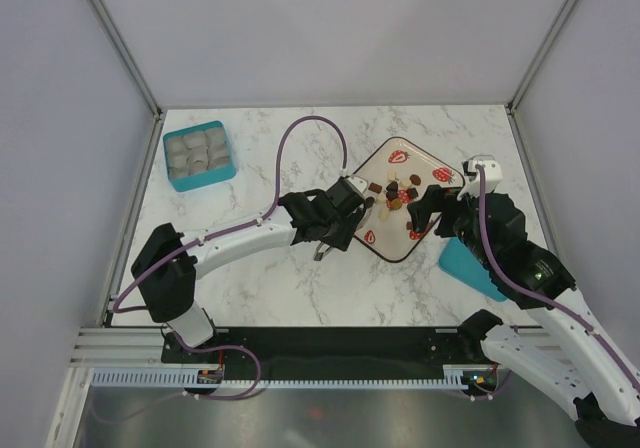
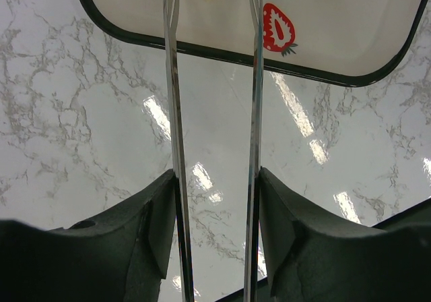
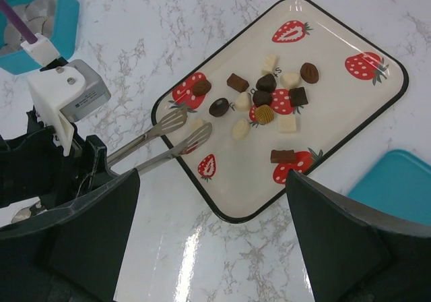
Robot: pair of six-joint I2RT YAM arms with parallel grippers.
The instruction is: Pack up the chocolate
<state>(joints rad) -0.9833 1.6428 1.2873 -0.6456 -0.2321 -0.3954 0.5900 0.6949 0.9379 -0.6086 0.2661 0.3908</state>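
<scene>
Several chocolate pieces (image 3: pixel 262 98), dark brown, mid brown and pale, lie on a cream tray (image 3: pixel 323 123) with strawberry prints; the pieces (image 1: pixel 395 193) also show in the top view. My left gripper (image 2: pixel 217 180) is shut on metal tongs (image 2: pixel 172 100), also seen in the top view (image 1: pixel 352 218). The tong tips (image 3: pixel 185 130) reach over the tray's left edge, with a pale piece (image 3: pixel 197 123) between them. My right gripper (image 3: pixel 215 248) is open and empty above the tray's right side, also seen in the top view (image 1: pixel 425 218).
A teal box (image 1: pixel 199 154) with several moulded compartments stands at the far left of the marble table. A flat teal piece (image 3: pixel 397 180) lies right of the tray, partly under my right arm. Frame posts stand at the table's far corners.
</scene>
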